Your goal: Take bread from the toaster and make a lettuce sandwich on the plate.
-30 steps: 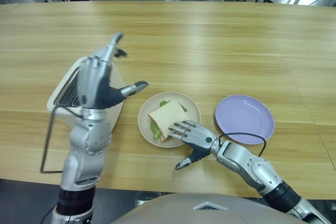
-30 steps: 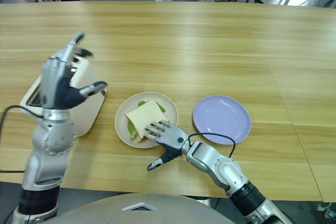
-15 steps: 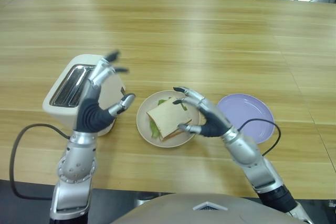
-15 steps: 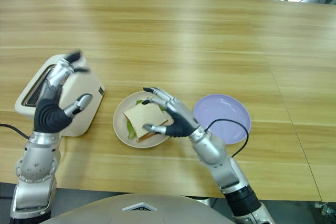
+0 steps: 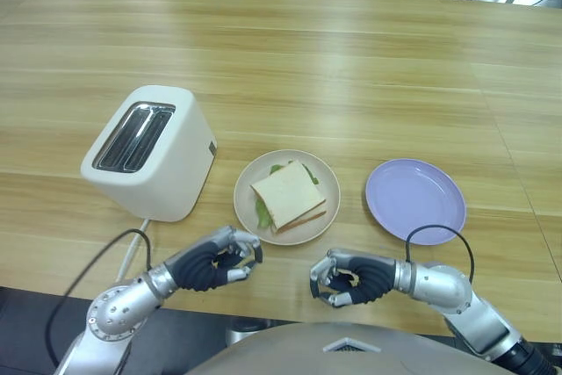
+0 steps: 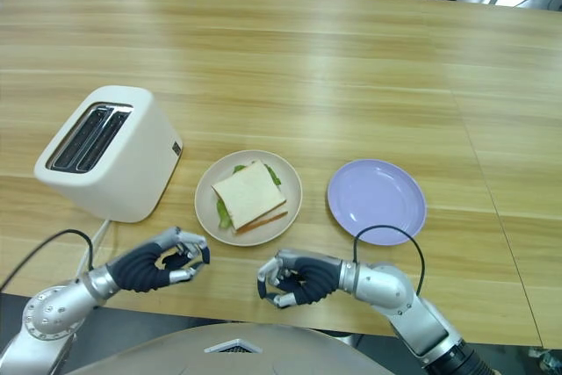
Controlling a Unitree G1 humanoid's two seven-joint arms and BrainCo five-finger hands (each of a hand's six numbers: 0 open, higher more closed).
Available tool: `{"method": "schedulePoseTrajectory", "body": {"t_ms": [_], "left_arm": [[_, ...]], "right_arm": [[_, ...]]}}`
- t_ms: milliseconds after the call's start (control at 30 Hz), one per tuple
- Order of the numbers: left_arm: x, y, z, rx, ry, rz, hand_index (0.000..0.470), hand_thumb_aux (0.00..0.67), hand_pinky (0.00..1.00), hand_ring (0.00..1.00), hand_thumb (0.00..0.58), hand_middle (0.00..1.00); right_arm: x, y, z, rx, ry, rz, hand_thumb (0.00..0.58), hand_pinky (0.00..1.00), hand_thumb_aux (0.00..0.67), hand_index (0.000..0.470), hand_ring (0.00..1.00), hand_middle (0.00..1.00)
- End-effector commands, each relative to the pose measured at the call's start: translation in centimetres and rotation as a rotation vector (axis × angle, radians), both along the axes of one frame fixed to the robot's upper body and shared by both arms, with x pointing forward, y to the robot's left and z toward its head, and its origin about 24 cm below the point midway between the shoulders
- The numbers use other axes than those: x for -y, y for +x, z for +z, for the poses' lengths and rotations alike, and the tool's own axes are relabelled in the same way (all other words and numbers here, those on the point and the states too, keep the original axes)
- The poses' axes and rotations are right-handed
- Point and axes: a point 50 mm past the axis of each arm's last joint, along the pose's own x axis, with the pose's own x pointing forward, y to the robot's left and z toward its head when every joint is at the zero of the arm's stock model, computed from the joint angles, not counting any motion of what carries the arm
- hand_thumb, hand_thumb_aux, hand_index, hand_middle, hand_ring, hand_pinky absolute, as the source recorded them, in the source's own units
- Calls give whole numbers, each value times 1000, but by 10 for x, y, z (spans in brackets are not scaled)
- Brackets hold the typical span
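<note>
both hands curled shut and holding nothing, sandwich on the beige plate

the left hand (image 5: 211, 265) sits low over the near edge of the bench (image 5: 307, 68), fingers curled in to the thumb, gripping nothing. the right hand (image 5: 351, 277) is near it on its right, curled the same way and also gripping nothing; the two fists face each other with a gap between.

just beyond that gap lies the sandwich (image 5: 288, 197): a white bread slice on top, lettuce (image 5: 262, 213) showing green at the left and far edges, a second slice beneath, all on a round beige plate (image 5: 325, 180).

the white toaster (image 5: 149, 151) stands beyond the left hand and to its left, slots up, apart from the beige plate. its white cable (image 5: 95, 263) runs down beside the left forearm.

a purple plate (image 5: 414, 200) lies beyond the right hand, just right of the beige plate, not touching it. a thin black wire (image 5: 437, 227) loops up from the right wrist across the purple plate's near rim.
</note>
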Motion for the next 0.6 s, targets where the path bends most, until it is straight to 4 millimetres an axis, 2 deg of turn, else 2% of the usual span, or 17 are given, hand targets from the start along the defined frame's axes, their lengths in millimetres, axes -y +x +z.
{"method": "schedulePoseTrajectory", "body": {"t_ms": [33, 300, 500, 600], "left_arm": [[3, 0, -31, -43, 262, -63, 460, 670, 1000, 1000, 580, 1000], [14, 38, -61, 99, 573, -137, 460, 670, 1000, 1000, 580, 1000], [32, 92, -53, 314, 647, -100, 460, 670, 1000, 1000, 580, 1000], [43, 122, -45, 391, 642, -62, 460, 670, 1000, 1000, 580, 1000]], "right_arm": [[-3, 4, -20, 129, -155, 7, 580, 1000, 670, 460, 1000, 1000], [-23, 29, -41, 370, -293, -28, 580, 1000, 670, 460, 1000, 1000], [-35, 61, -45, 516, -346, -120, 580, 1000, 670, 460, 1000, 1000], [-36, 88, -43, 592, -379, -207, 580, 1000, 670, 460, 1000, 1000]]}}
